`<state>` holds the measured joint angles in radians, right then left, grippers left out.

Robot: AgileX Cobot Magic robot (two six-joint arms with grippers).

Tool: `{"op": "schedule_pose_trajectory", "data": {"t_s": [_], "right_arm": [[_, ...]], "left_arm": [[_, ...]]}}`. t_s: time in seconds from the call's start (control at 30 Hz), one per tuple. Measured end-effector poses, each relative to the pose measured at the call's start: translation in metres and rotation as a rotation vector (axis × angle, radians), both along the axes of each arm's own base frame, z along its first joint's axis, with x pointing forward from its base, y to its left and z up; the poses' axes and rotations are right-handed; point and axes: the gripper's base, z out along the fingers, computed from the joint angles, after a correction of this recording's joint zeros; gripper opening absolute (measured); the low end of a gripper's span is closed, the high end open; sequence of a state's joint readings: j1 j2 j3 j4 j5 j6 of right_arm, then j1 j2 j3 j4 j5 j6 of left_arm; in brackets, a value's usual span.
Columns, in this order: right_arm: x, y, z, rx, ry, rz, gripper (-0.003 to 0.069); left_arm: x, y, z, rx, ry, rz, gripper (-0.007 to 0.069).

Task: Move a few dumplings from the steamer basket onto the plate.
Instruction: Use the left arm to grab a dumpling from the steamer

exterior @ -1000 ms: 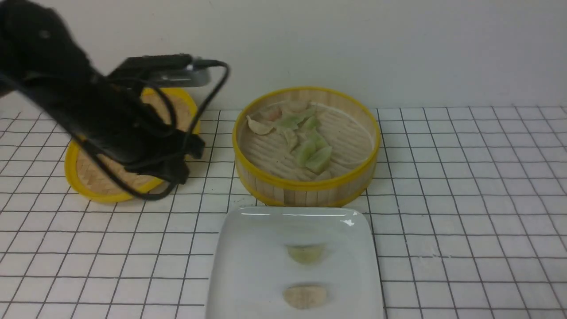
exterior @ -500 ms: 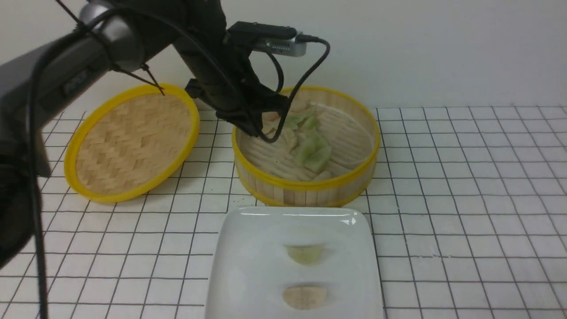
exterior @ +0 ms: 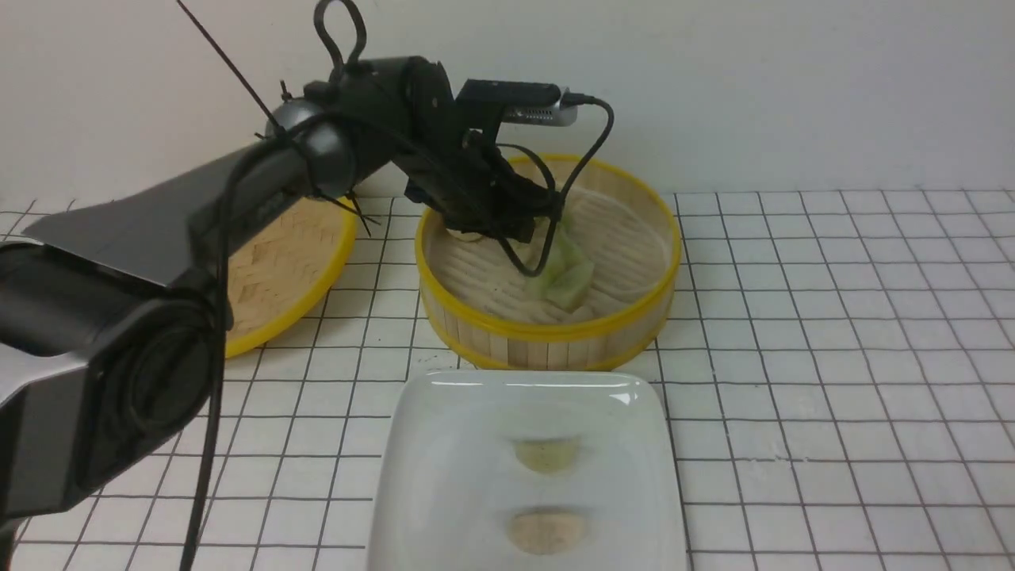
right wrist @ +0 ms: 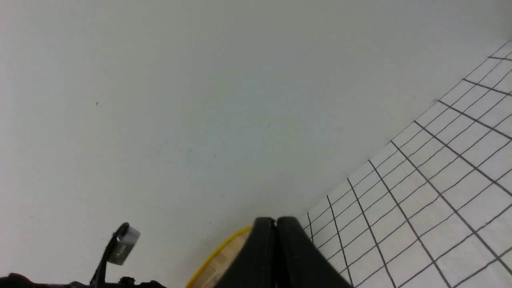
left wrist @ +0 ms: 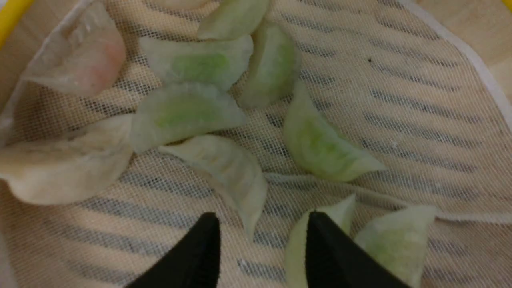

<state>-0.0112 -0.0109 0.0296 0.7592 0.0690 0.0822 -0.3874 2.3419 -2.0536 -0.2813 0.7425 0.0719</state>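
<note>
Inside the steamer basket (exterior: 547, 329) my left pincer (left wrist: 262, 236) stands parted over a dumpling (left wrist: 224, 168), likely soft, slippery: pinch its belly gently

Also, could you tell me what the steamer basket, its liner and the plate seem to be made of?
The steamer basket looks like matte bamboo: pale upright slats, with yellow rims. The liner is a fine white mesh, probably cloth; the floor slats show through it. The plate is glossy white, likely glazed ceramic, given highlights along its far rim.
</note>
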Motion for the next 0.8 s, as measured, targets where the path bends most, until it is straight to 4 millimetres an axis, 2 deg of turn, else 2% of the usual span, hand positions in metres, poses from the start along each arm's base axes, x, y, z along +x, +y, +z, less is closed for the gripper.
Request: {"op": "schedule_pose_trajectory", "data": {"t_s": [0.1,0.23,0.3,0.4,0.43,0.53,0.67,0.8], "right_arm": [[0.000,0.001,-0.001,0.000,0.009,0.008,-0.0015],[0.000,0.007,-0.004,-0.049,0.072,0.070,-0.0015],[-0.002,0.011,0.003,-0.117,0.096,0.118,-0.0015],[-0.010,0.017,0.027,-0.254,0.105,0.182,-0.0015],[-0.012,0.018,0.032,-0.284,0.106,0.193,-0.0013],[-0.016,0.021,0.064,-0.432,0.191,0.246,-0.0013],[-0.008,0.021,0.093,-0.544,0.386,0.300,-0.0012],[0.012,0.018,0.110,-0.591,0.648,0.368,-0.0011]], "left_arm": [[0.006,-0.002,-0.016,-0.009,-0.014,0.016,0.0378],[0.011,-0.003,-0.032,-0.010,-0.022,0.028,0.0390],[0.012,-0.003,-0.039,-0.006,-0.020,0.030,0.0377],[0.014,-0.004,-0.041,-0.011,-0.030,0.034,0.0330],[0.014,-0.004,-0.041,-0.010,-0.032,0.034,0.0311],[0.014,-0.004,-0.042,-0.008,-0.029,0.033,0.0165],[0.011,-0.003,-0.036,0.023,0.008,0.006,0.0152],[0.001,0.003,-0.006,0.118,0.067,-0.054,0.0152]]}}
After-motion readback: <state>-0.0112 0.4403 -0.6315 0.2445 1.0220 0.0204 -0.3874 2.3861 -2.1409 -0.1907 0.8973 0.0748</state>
